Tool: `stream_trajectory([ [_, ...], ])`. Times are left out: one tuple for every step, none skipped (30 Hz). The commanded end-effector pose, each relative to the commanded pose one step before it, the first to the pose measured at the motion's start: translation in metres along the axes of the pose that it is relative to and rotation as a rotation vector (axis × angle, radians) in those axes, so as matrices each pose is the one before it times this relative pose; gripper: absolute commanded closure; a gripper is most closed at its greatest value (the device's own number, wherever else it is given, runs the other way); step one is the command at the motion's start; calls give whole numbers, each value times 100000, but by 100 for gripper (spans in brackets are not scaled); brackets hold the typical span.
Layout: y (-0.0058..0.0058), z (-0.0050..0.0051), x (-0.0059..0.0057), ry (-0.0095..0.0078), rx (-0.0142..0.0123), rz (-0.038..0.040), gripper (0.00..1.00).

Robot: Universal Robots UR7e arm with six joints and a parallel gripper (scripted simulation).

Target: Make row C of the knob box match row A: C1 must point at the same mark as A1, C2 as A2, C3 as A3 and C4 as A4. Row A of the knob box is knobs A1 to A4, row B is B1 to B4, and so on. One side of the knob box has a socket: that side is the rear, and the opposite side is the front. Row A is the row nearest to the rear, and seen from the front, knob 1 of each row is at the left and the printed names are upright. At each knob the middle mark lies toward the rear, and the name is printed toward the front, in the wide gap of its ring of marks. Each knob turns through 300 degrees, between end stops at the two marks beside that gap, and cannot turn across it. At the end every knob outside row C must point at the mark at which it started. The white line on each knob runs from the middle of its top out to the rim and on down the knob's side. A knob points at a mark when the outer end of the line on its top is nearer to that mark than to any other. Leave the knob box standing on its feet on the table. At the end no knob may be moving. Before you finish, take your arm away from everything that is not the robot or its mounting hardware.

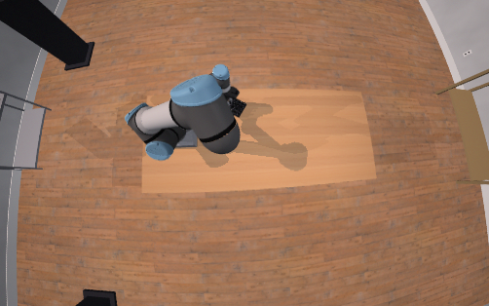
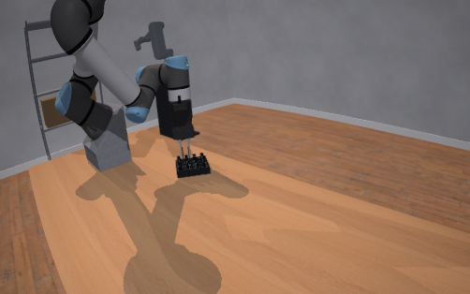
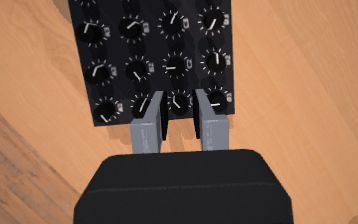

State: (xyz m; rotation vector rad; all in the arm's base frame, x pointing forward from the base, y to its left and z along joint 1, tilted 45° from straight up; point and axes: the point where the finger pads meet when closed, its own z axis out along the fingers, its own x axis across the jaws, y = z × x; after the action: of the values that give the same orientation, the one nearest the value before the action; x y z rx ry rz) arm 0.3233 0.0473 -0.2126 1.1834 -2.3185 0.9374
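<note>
Knob box (image 1: pixel 238 107) (image 2: pixel 193 172) (image 3: pixel 156 55) sits on the table (image 1: pixel 312 166) (image 2: pixel 290 225) (image 3: pixel 295 65), near the hand (image 1: pixel 234 99) (image 2: pixel 185 156) (image 3: pixel 180 105); partly open, its fingers flank C1 (image 3: pixel 179 104) in the wrist view; I cannot tell whether they grip it.
</note>
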Motion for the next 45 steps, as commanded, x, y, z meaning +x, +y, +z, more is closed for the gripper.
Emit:
stream_trajectory([
  [90,83,138,121,0,-218,54],
  [-5,-4,-1,-9,4,16,54],
  [0,-1,2,6,-3,1,54],
  [2,1,2,7,-4,-3,54],
  [1,1,1,6,-3,-3,54],
  [1,1,1,4,-2,-2,54],
  [1,0,1,3,-2,-2,54],
  [0,0,0,2,-1,-1,54],
  [0,0,0,1,-1,-1,54],
  [0,0,0,1,0,-1,54],
  [0,0,0,0,0,0,54],
  [0,0,0,0,0,0,54],
  [0,0,0,1,0,-1,54],
  [0,0,0,0,0,0,54],
  [0,0,0,0,0,0,54],
  [0,0,0,0,0,0,54],
  [0,0,0,0,0,0,54],
  [0,0,0,0,0,0,54],
  [0,0,0,0,0,0,54],
  [0,0,0,0,0,0,54],
  [0,0,0,0,0,0,54],
  [0,0,0,0,0,0,54],
  [0,0,0,0,0,0,54],
  [0,0,0,0,0,0,54],
  [0,0,0,0,0,0,54],
  [0,0,0,0,0,0,54],
  [0,0,0,0,0,0,54],
  [0,0,0,0,0,0,54],
  [0,0,0,0,0,0,54],
  [0,0,0,0,0,0,54],
  [0,0,0,0,0,0,54],
  [0,0,0,0,0,0,54],
  [0,0,0,0,0,0,70],
  [0,0,0,0,0,0,70],
  [0,0,0,0,0,0,70],
  [-1,0,-1,-2,0,1,70],
  [-1,0,-2,-2,1,2,70],
  [0,0,0,0,0,0,70],
  [0,0,0,0,0,0,70],
  [0,0,0,0,0,0,70],
  [0,0,0,0,0,0,70],
  [0,0,0,0,0,0,70],
  [0,0,0,0,0,0,70],
  [0,0,0,0,0,0,70],
  [0,0,0,0,0,0,70],
])
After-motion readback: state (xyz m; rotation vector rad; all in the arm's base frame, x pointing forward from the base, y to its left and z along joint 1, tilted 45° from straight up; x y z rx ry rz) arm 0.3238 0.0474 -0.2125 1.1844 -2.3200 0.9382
